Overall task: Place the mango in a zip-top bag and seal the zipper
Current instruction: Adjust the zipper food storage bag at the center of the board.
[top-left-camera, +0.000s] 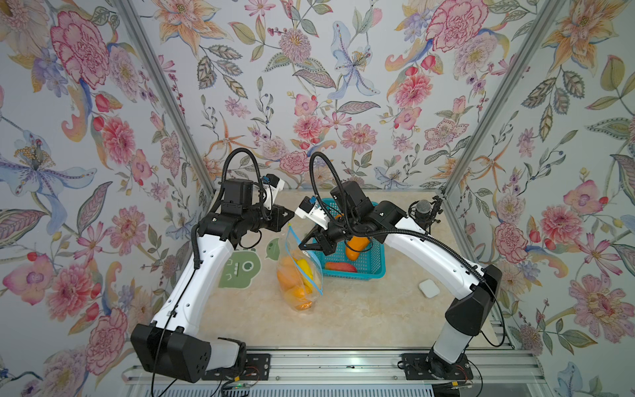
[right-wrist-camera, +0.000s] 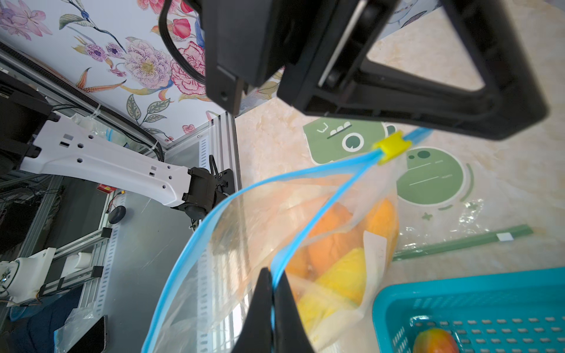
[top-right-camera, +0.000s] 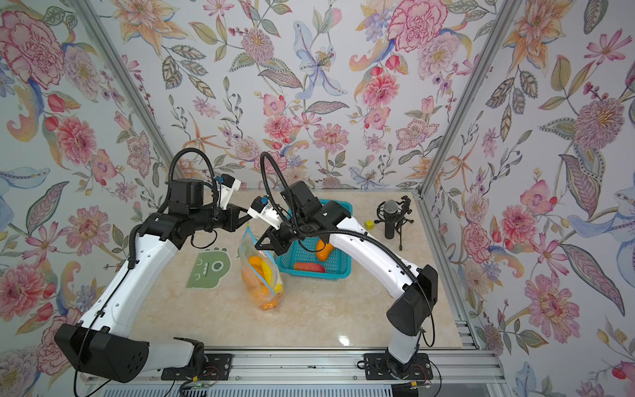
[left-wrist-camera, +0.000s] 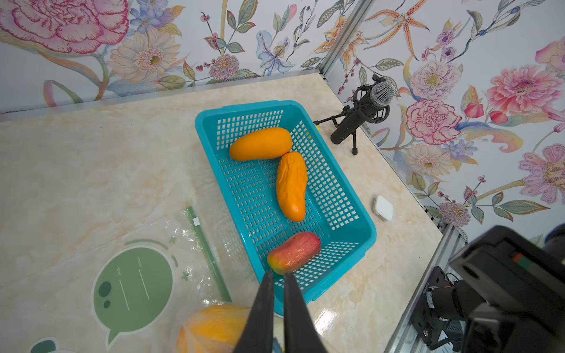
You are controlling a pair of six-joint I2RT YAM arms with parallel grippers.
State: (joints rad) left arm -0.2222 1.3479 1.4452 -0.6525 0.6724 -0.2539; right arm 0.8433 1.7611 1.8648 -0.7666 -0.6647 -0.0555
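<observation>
Sealing step: zip-top bag (top-left-camera: 299, 275) is standing mid-table, mangoes (right-wrist-camera: 333, 238) sitting inside, mouth gaping.
Right gripper (right-wrist-camera: 273, 273) is clamping one blue zipper lip (right-wrist-camera: 318, 214). Left gripper (left-wrist-camera: 276, 275) is showing closed jaws, apparently pinching the track end just beyond the yellow slider (right-wrist-camera: 392, 147). Judgement: the lips are needing to be drawn taut and parallel before the slider is run toward the right gripper's end; slack or a snagged film fold is risking a partial seal. Spare mangoes (left-wrist-camera: 292, 186) are lying in the blue basket (left-wrist-camera: 371, 232). Green speech-bubble print (left-wrist-camera: 134, 287) on the flat bag (left-wrist-camera: 208, 253) beside it is reading "name" and "time", faintly; no brand is showing.
</observation>
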